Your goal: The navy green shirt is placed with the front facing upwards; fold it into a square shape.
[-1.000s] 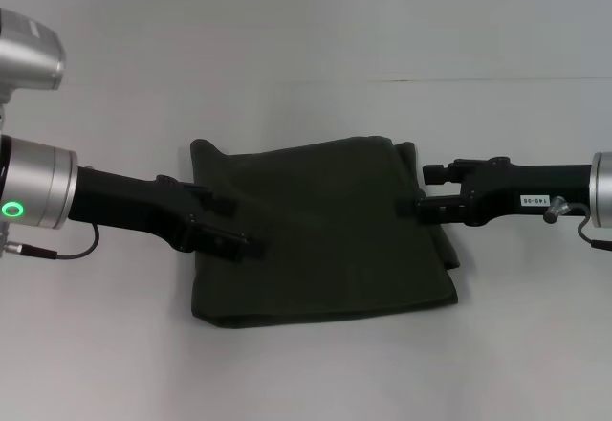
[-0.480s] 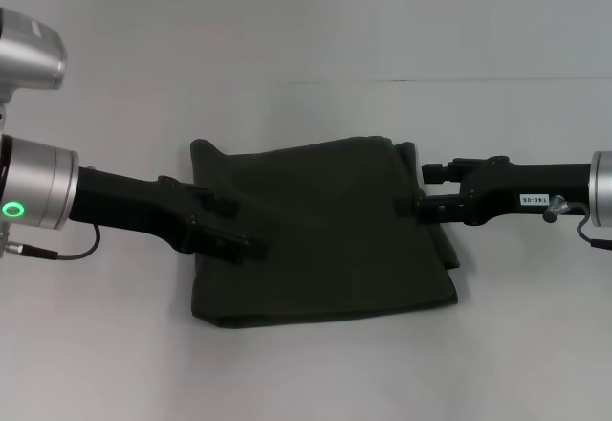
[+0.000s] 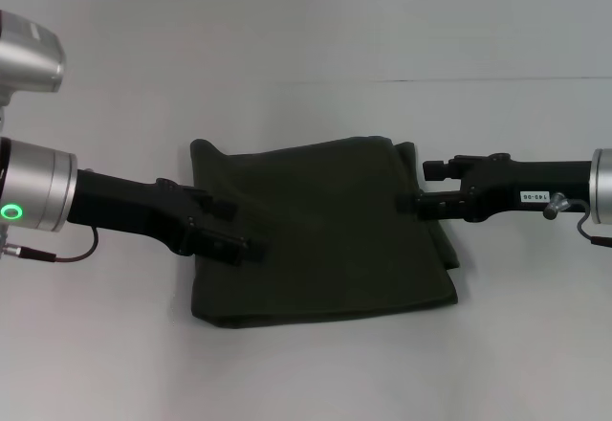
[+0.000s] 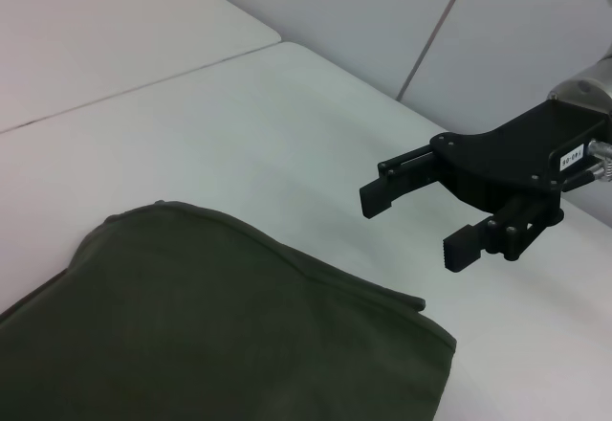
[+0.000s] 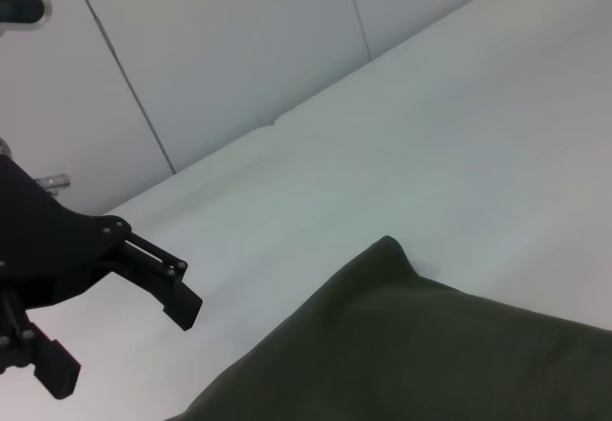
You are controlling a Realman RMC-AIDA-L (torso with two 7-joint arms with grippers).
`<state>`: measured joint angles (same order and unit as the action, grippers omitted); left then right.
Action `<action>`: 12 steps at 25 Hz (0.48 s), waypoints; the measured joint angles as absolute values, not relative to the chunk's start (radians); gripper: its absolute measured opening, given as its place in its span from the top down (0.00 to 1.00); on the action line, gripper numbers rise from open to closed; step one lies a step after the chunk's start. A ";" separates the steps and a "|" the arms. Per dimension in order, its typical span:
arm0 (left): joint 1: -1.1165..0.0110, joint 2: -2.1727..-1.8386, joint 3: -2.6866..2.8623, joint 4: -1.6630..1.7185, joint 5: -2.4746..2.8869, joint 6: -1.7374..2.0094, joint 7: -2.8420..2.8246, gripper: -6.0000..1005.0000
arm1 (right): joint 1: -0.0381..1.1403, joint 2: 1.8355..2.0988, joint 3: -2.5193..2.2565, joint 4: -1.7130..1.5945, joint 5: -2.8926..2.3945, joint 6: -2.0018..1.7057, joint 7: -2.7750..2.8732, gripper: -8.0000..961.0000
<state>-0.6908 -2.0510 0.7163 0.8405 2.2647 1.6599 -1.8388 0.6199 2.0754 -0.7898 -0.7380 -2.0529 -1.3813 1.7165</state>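
a: reading from the left, what does the figure show first?

b: the left gripper (image 3: 251, 246), its jaws spread with nothing between them, as the right wrist view shows (image 5: 115, 321). from the head view it sits at the left edge of the navy green shirt (image 3: 320, 230), tips over the cloth; whether it touches the fabric cannot be told.

a: and the shirt itself?

b: it lies in the middle of the white table (image 3: 306, 373), already folded into a roughly square, slightly skewed packet. the fabric is matt, soft, dark olive knit, with rounded folded edges and a few loose layers showing at the right side. no lettering shows.

a: the right side?

b: the right gripper (image 3: 411, 204) is at the shirt's right edge, near the far corner; the left wrist view (image 4: 416, 212) shows its jaws parted and empty, apparently raised off the table.

a: which relation governs the coming move?

b: the packet lies between the two grippers, each about equally near its own edge. the fold looks close to complete; remaining work is probably squaring the uneven right edge.
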 joint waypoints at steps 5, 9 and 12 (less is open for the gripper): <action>-0.690 -2.051 0.716 0.841 2.265 1.660 -1.838 0.04 | 0.621 2.075 -0.790 -0.738 -2.052 -1.380 1.717 0.08; -0.690 -2.051 0.716 0.841 2.266 1.660 -1.838 0.04 | 0.621 2.075 -0.790 -0.738 -2.052 -1.380 1.717 0.08; -0.688 -2.051 0.716 0.841 2.266 1.660 -1.838 0.04 | 0.621 2.075 -0.789 -0.738 -2.045 -1.380 1.717 0.08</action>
